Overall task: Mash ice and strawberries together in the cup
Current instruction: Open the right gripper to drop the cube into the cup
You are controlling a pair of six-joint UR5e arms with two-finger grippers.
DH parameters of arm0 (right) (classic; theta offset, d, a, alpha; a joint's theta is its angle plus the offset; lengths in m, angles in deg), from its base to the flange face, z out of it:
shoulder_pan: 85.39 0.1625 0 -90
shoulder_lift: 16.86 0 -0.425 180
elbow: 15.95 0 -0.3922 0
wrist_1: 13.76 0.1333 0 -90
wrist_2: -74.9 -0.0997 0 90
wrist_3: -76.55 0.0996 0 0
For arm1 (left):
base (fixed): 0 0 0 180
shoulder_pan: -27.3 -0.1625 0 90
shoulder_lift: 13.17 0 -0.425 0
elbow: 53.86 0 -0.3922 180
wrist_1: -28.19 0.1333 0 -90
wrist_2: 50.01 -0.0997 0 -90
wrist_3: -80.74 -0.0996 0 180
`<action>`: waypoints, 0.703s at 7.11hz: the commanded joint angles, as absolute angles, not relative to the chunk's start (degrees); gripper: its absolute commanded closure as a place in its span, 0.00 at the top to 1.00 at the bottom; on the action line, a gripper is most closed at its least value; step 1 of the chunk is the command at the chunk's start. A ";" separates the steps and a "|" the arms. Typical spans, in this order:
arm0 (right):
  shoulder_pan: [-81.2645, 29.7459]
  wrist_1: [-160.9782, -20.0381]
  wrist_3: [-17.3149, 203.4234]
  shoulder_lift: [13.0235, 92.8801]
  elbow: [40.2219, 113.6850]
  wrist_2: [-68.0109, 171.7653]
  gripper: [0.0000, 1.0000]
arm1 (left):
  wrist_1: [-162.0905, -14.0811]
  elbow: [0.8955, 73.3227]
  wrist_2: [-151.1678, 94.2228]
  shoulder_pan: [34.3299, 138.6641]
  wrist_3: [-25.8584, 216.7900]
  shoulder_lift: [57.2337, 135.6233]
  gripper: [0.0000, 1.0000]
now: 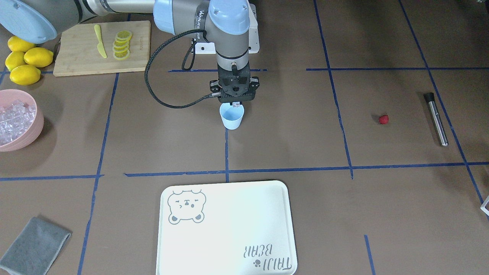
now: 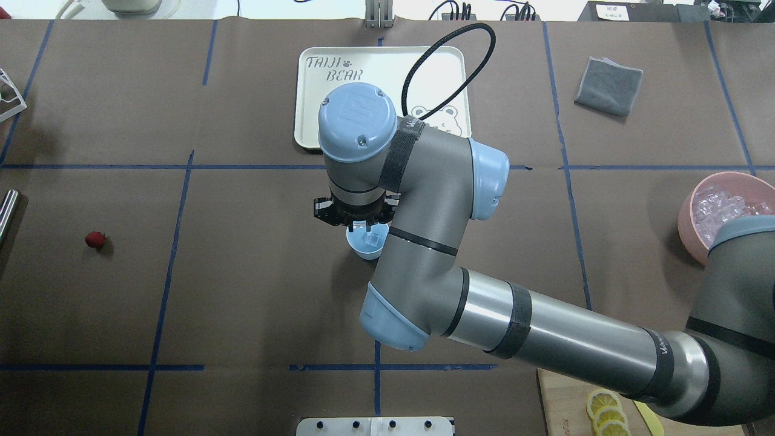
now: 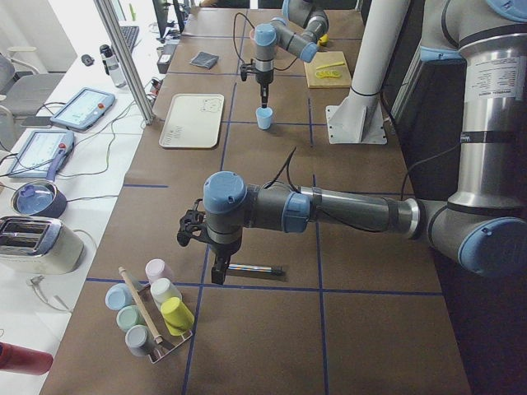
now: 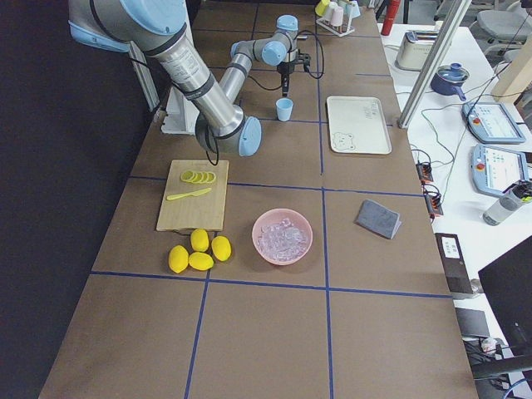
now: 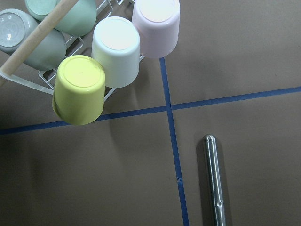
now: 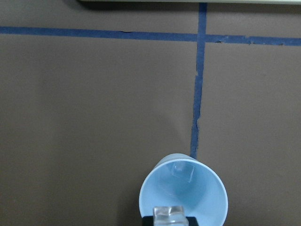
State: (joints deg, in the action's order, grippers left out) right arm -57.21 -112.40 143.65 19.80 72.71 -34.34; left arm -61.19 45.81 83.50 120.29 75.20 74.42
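The pale blue cup [image 1: 232, 118] stands upright at the table's middle. My right gripper [image 1: 235, 103] hangs straight over its mouth, shut on a clear ice cube [image 6: 168, 213] held at the rim. Another ice cube [image 6: 183, 170] lies inside the cup [image 6: 188, 193]. More ice [image 1: 15, 118] fills the pink bowl [image 1: 36, 126]. The dark red strawberry [image 1: 383, 119] lies alone on the table, far from the cup. My left gripper [image 3: 218, 276] hovers by a steel muddler [image 5: 214, 179]; it is wide open.
A white bear tray [image 1: 229, 229] lies beyond the cup. A cutting board [image 1: 76, 53] carries lemon slices and a yellow knife, with whole lemons [image 1: 25, 61] beside it. A grey cloth [image 1: 34, 246] lies at a corner. A rack of coloured cups [image 5: 94, 56] stands near the muddler.
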 commanded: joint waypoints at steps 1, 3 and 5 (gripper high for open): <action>-57.62 -112.11 143.79 19.97 71.76 -34.26 0.02 | -61.28 45.81 83.50 120.29 75.20 74.37 1.00; -57.62 -112.55 143.70 20.32 71.59 -34.52 0.10 | -61.28 45.81 83.50 120.29 75.20 74.37 1.00; -57.53 -112.55 143.70 20.41 71.59 -34.70 0.40 | -61.28 45.72 83.50 120.29 75.20 74.37 1.00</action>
